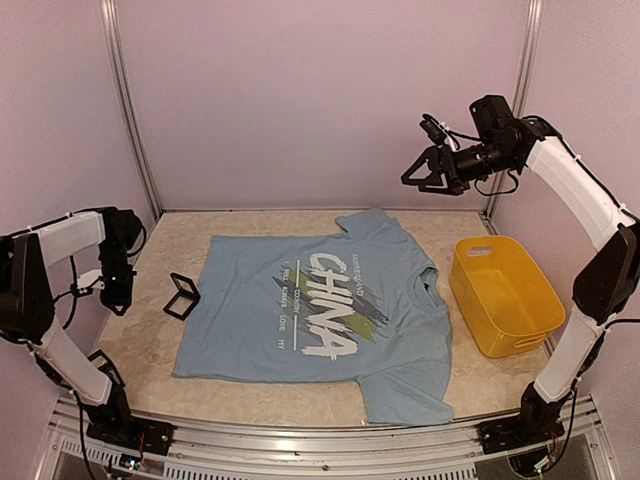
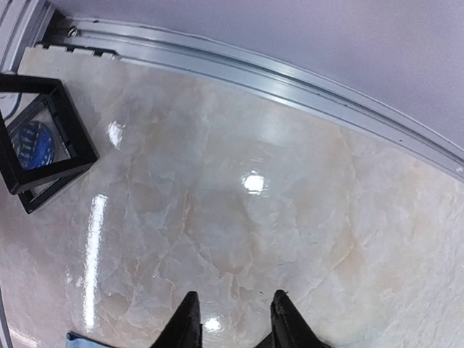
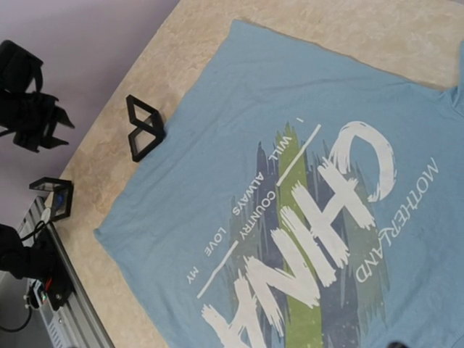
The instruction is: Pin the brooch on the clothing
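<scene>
Shirt (image 1: 315,305): we see it spread flat, print up.
Brooch (image 2: 32,143): inside a black case (image 2: 80,141), apart from the shirt.
Left claw (image 2: 233,322): narrowly parted, empty.
Right claw (image 1: 425,172): raised, wide, empty.

This is a robotics lab test cell, not a lived-in room. A beige marble-patterned tabletop (image 1: 250,395) is boxed in by plain pale lilac wall panels (image 1: 300,100). The panels meet at slim aluminium corner posts (image 1: 128,110) at 11 and 1 o'clock. Along 6 o'clock a slotted aluminium rail (image 1: 300,462) carries two white-and-black robot arms, one bolted at 7 o'clock (image 1: 60,350) and one at 5 o'clock (image 1: 590,290), with a loose black cable (image 3: 14,322) beside the left base. The props look staged: a light blue printed T-shirt (image 1: 250,310) is spread flat at centre, and a yellow plastic tub (image 1: 505,295) sits at 3 o'clock.
</scene>
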`<state>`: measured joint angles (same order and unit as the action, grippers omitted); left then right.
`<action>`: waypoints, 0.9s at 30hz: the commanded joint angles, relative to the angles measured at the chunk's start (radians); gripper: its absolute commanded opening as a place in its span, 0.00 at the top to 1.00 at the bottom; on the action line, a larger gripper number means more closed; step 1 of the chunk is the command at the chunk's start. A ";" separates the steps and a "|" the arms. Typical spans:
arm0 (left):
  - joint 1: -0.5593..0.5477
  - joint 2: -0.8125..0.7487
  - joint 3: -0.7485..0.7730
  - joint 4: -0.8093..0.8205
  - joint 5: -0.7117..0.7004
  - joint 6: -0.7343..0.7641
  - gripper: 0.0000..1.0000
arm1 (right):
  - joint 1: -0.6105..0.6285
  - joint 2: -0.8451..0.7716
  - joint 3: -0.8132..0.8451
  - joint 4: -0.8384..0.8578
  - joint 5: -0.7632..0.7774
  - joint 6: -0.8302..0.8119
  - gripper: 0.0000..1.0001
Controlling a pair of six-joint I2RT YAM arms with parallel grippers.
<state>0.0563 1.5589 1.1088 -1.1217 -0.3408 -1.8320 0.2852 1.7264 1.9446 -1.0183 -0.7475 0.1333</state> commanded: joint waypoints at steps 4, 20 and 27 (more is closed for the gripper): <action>0.071 -0.093 0.036 -0.105 -0.096 0.089 0.41 | -0.012 0.012 0.016 0.014 -0.010 0.009 0.13; 0.248 -0.388 -0.200 -0.119 -0.211 0.314 0.01 | -0.013 0.021 -0.005 0.017 -0.027 0.012 0.13; 0.383 -0.482 -0.325 -0.057 -0.151 0.402 0.01 | -0.014 0.013 -0.019 0.015 -0.023 0.008 0.13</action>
<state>0.3832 1.1179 0.8570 -1.2152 -0.5079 -1.5040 0.2848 1.7412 1.9404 -1.0111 -0.7582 0.1432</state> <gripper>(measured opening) 0.989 0.870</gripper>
